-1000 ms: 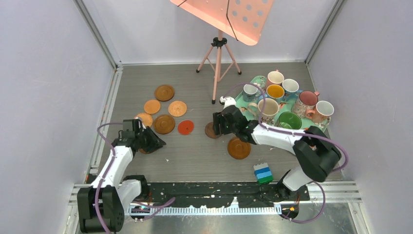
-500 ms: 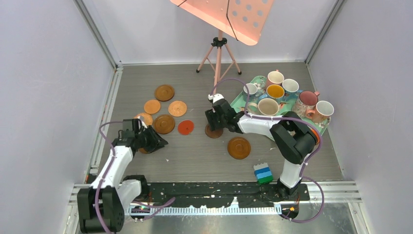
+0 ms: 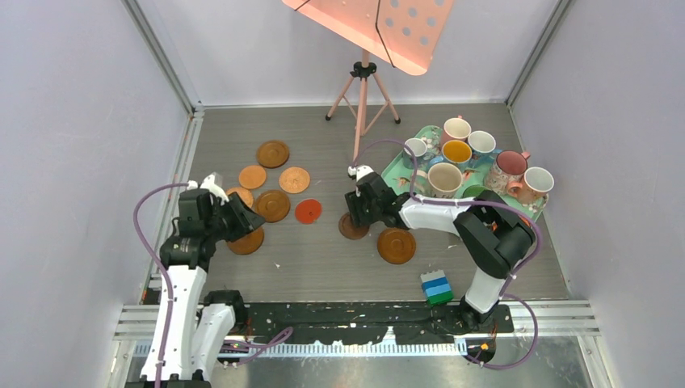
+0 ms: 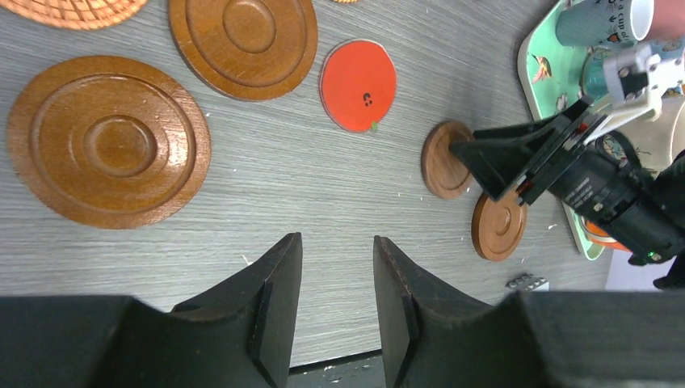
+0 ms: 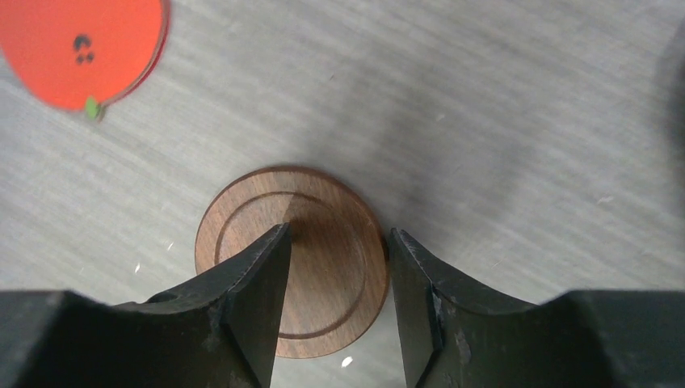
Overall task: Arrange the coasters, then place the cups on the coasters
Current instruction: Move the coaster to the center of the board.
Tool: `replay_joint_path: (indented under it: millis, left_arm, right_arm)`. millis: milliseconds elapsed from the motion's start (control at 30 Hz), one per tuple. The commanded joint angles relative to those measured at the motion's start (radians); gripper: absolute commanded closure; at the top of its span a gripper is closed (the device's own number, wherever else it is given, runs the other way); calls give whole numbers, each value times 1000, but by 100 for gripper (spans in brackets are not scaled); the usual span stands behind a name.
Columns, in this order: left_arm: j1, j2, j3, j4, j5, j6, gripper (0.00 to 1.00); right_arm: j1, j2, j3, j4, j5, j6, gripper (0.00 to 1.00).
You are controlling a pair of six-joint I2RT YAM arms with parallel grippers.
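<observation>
Several coasters lie left of centre: dark brown [image 3: 273, 153], orange [image 3: 252, 177], tan [image 3: 294, 179], brown [image 3: 273, 205] and red [image 3: 308, 211]. A big brown coaster [image 3: 245, 241] lies bare just below my left gripper [image 3: 241, 220], which is open with nothing between its fingers [image 4: 337, 242]. My right gripper [image 3: 356, 217] is open, low over a small brown coaster [image 5: 303, 267]; one finger [image 5: 258, 283] crosses its middle, the other stands at its right edge. Another brown coaster [image 3: 397, 245] lies beside it. Several cups [image 3: 445, 178] stand on the mint tray [image 3: 390, 168].
A pink music stand's tripod [image 3: 362, 89] stands at the back centre, its desk overhanging the table. A blue and green block [image 3: 437, 287] lies near the front right. The right arm stretches across the tray's front edge. Grey walls close in both sides.
My left gripper has opened and pulled back from the big brown coaster, which now lies uncovered. My right gripper has dropped over the small brown coaster, its jaws narrower, and that coaster has slid slightly nearer.
</observation>
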Motion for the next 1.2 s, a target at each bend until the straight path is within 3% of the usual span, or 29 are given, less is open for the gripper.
replay_joint_path:
  millis: [0,267,533,733,933,1167]
  left_arm:
    - [-3,6,99,-88,-41,72,60]
    - [-3,45,193,-187,-171,174,58]
    - [-2,-137,98,-94,-198,151,55]
    - [-2,-122,101,-108,-206,155,54]
    - [-2,-132,94,-108,-215,153,54]
    - [-2,-135,90,-105,-220,151,54]
  right_arm:
    - [61,-58,-55,-47,-40,59,46]
    - [213,-37,-10,-42,-7,155,46]
    - [345,97,133,-32,3,217,47]
    - [367,156,252,-39,50,213,49]
    - [367,51,253,-62,41,94,46]
    - [400,-94,93,-66,36,53,45]
